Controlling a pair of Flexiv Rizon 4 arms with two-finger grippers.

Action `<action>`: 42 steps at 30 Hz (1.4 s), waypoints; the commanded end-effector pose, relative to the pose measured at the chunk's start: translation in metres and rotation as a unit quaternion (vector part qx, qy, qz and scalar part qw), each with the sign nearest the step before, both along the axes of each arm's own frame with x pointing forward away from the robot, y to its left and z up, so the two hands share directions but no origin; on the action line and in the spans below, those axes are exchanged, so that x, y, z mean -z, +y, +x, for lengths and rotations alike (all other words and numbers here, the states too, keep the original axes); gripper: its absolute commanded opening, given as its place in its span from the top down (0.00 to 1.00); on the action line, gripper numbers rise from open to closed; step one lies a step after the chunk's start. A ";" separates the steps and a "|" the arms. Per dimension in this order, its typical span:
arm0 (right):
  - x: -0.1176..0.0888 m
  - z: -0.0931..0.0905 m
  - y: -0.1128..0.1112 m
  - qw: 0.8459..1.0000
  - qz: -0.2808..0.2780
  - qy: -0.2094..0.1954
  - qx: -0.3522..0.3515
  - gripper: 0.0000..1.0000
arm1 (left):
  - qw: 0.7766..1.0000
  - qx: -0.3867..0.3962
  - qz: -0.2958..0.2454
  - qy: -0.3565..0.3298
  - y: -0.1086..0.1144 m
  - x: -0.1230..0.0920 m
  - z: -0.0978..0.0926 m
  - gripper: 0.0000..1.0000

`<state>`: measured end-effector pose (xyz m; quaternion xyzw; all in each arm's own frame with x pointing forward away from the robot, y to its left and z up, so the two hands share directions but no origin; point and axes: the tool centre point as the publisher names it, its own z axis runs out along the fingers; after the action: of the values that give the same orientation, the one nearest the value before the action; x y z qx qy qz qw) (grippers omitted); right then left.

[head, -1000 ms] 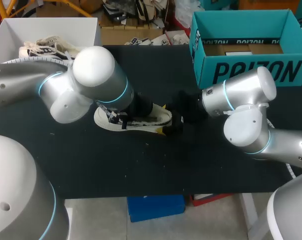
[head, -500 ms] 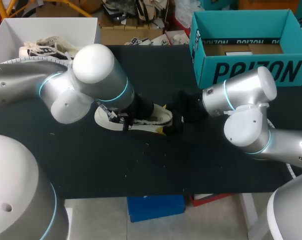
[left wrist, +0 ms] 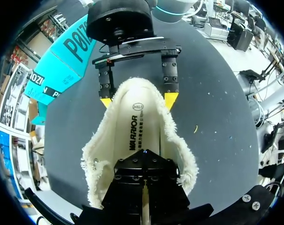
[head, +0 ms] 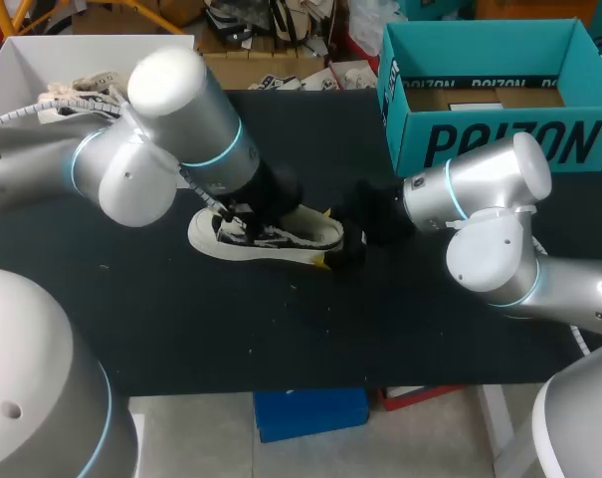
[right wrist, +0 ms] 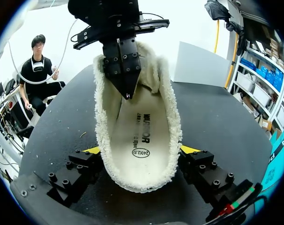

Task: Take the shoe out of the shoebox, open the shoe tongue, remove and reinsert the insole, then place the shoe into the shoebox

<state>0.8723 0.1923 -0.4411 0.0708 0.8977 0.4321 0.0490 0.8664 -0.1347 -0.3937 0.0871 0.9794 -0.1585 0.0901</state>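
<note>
A white shoe (head: 281, 237) with a fleecy lining lies on its sole in the middle of the black table (head: 281, 329). Its insole (right wrist: 139, 133) lies flat inside. My right gripper (head: 338, 249) stands wide at the heel, one yellow tip on each side of it (right wrist: 141, 151), and holds the shoe (left wrist: 137, 122). My left gripper (head: 243, 225) hangs over the shoe's opening, nearer the toe. Its fingers (right wrist: 127, 91) are pressed together just above the insole (left wrist: 132, 124), with nothing visible between them (left wrist: 144, 185). The teal shoebox (head: 500, 139) stands open at the back right.
A white box (head: 12, 80) at the back left holds another light shoe (head: 82, 88) with loose laces. The teal shoebox (left wrist: 62, 61) is close behind my right arm. Bare table lies in front of the shoe.
My left gripper has closed and its arm has swung up and back toward the left, uncovering more of the shoe. My right gripper has kept still at the heel.
</note>
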 end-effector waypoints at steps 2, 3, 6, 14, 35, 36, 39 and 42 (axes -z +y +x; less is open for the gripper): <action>0.002 0.000 0.001 1.000 -0.002 0.001 0.001 1.00 | 1.000 0.003 -0.009 0.007 0.004 -0.003 0.000 1.00; 0.002 0.000 0.001 1.000 -0.002 0.001 0.001 1.00 | 1.000 0.003 -0.011 0.009 0.004 -0.003 0.000 1.00; 0.002 0.000 0.001 1.000 -0.002 0.001 0.001 1.00 | 1.000 0.005 -0.020 0.015 0.006 -0.006 0.001 1.00; 0.002 0.000 0.001 1.000 -0.002 0.001 0.001 1.00 | 0.999 0.001 -0.034 0.023 0.007 -0.017 0.004 1.00; 0.002 0.000 0.001 1.000 -0.002 0.001 0.001 1.00 | 0.997 0.023 -0.056 0.055 0.007 -0.045 0.006 1.00; 0.002 0.000 0.001 1.000 -0.002 0.001 0.001 1.00 | 0.996 0.028 -0.053 0.065 0.006 -0.047 0.006 1.00; 0.002 0.000 0.001 1.000 -0.002 0.001 0.001 1.00 | 0.994 0.040 -0.045 0.091 0.005 -0.054 0.008 1.00; 0.002 0.000 0.001 1.000 -0.002 0.001 0.001 1.00 | 0.991 0.054 -0.032 0.119 0.002 -0.062 0.010 1.00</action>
<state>0.8724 0.1922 -0.4411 0.0708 0.8977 0.4321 0.0490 0.8654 -0.1287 -0.3412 0.1091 0.9690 -0.2218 0.0009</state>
